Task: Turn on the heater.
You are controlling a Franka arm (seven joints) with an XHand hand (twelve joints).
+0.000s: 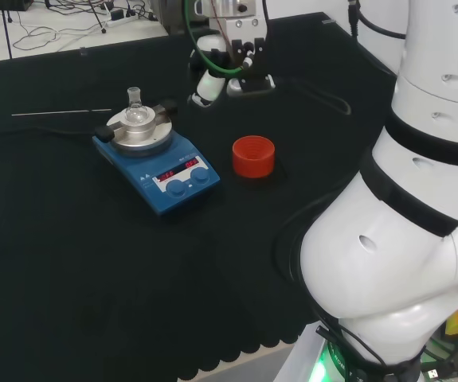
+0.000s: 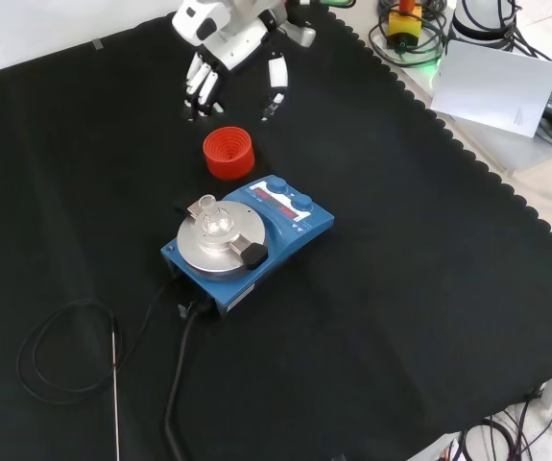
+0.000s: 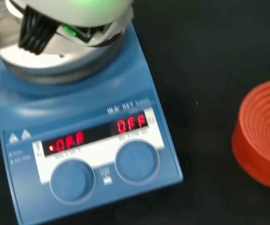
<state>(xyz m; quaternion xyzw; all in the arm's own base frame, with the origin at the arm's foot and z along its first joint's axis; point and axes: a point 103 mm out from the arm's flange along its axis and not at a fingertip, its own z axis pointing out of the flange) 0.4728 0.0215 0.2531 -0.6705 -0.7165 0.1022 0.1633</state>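
While a flask [image 2: 216,223] tops the heater [image 2: 285,230], the red ring [image 2: 228,153] stands beside.

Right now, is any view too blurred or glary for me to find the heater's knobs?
Wrist view: the heater is a little soft but both knobs are clear; a blurred white part with green glow sits at the edge. Head view: even light, knobs small. Front view: no glare, hand well lit.

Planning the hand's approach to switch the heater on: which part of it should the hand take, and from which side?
Take a round knob on the heater's sloped front panel. They face the red ribbed stand and the hand, so come from there, probably from above; the flask stands farther back on the plate.
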